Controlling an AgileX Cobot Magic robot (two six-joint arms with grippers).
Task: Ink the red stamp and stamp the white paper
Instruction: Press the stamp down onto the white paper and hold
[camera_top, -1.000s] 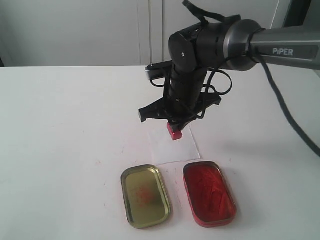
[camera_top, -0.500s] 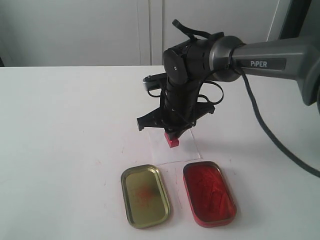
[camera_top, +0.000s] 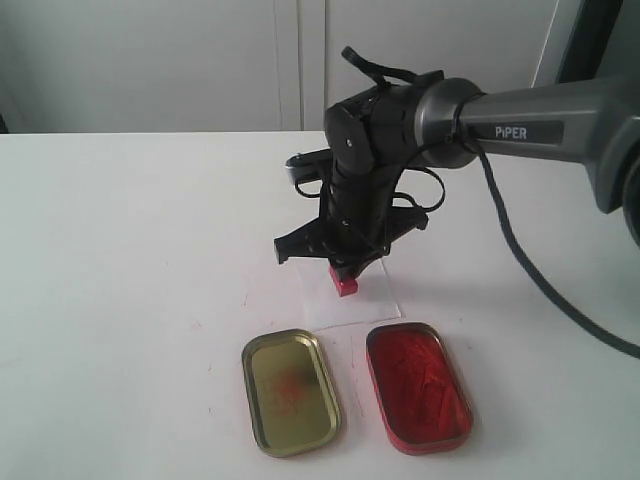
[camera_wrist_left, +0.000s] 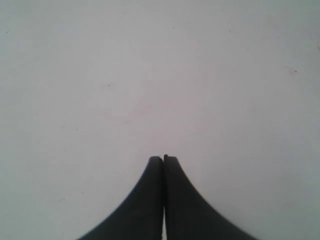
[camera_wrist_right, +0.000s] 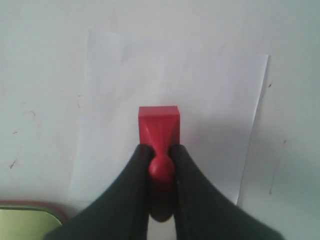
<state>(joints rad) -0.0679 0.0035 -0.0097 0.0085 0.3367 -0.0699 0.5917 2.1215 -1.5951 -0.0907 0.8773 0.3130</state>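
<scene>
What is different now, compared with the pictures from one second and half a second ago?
The right gripper, shut on the red stamp, came down and brought the stamp lower over the white paper; whether it already touches the paper is not clear. Nothing was taken or released. The gold tin and the red ink tin stayed where they were.

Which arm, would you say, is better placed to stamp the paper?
Right. The right tool grips the small red plastic stamp over the thin white paper sheet; the left tool is shut and empty.
</scene>
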